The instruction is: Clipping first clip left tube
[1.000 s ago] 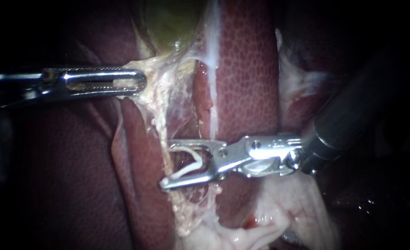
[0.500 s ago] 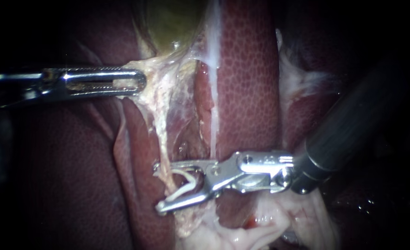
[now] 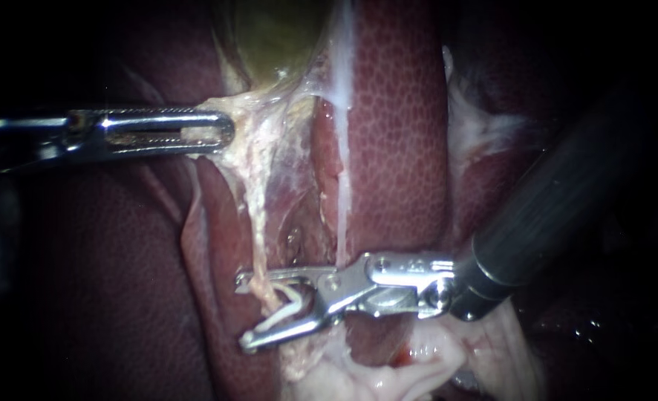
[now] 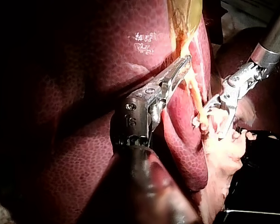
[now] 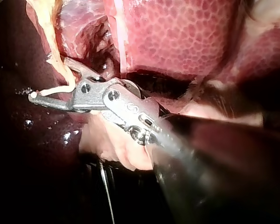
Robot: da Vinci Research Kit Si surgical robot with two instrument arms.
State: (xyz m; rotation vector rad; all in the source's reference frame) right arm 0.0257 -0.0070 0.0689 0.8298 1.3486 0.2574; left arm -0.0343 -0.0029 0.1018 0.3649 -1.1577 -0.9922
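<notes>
Right instrument (image 3: pixel 241 310): end effector apart, open clip (image 3: pixel 290 306) seated against both jaws, left tube (image 3: pixel 257 223) running between them. Left instrument (image 3: pixel 225 132): end effector clamped on tissue (image 3: pixel 251 110) by the gallbladder (image 3: pixel 273 37), tube looks taut. Positioning looks done; clip not yet closed, so squeeze and release are left.

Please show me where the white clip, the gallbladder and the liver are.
white clip (image 3: pixel 281 315), endoscope view, on its lower leg.
gallbladder (image 3: pixel 277 33), endoscope view, on its greenish wall.
liver (image 3: pixel 396 111), endoscope view, on its mottled surface.
</notes>
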